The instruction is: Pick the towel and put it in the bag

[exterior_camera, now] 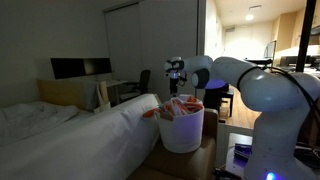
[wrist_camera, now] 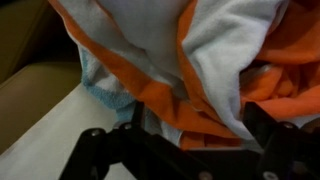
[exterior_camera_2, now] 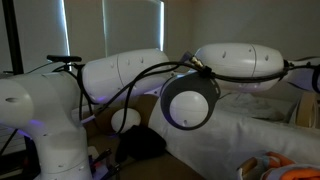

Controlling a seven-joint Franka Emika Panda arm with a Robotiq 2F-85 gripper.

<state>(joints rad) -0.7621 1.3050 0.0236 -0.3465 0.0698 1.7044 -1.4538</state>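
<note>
The towel (exterior_camera: 181, 106), striped orange, white and light blue, lies bunched in the mouth of the white round bag (exterior_camera: 183, 135), with part of it draped over the rim. My gripper (exterior_camera: 177, 84) hangs just above it, pointing down. In the wrist view the towel (wrist_camera: 220, 50) fills most of the picture. My gripper (wrist_camera: 198, 113) stands open there, its dark fingers wide apart on either side of the folds and not closed on any cloth. A bit of the orange towel (exterior_camera_2: 272, 160) shows at the bottom right of an exterior view.
A bed with white bedding (exterior_camera: 60, 130) lies right beside the bag. A dark screen (exterior_camera: 80, 68) and a chair (exterior_camera: 135, 85) stand at the back. The robot's white arm (exterior_camera_2: 160, 80) blocks much of an exterior view. The room is dim.
</note>
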